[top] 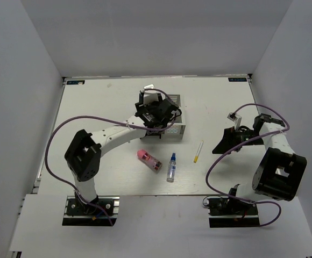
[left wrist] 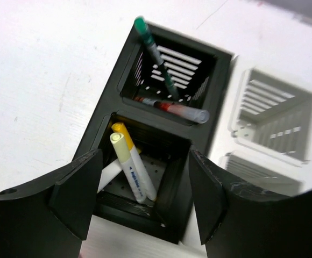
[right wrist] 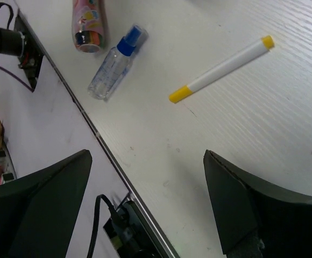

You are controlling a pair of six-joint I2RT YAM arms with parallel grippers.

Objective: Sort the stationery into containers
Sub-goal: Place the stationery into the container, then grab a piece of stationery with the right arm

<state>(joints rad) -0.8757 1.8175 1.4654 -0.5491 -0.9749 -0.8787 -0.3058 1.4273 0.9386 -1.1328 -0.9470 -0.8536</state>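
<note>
Three pieces of stationery lie loose on the white table. In the right wrist view, a thin white pen with yellow ends is at upper right. A small clear bottle with a blue cap and a stubby pink cylinder are at upper left, almost touching each other.

The right gripper hangs to the right of them, spread wide and empty. The pen lies flat, so a shallow pinch would likely skate off it. The bottle and cylinder lie on their sides and could roll toward the table edge at lower left.

In the left wrist view, three white yellow-tipped pens are in the near black mesh cup. A dark green pen and a red pen sit in the far black cup, with the silver-white cups at right.

The left gripper is parted and holds nothing. Its fingers flank the near cup, so a crooked lift could snag the leaning pens or tip the cup.
</note>
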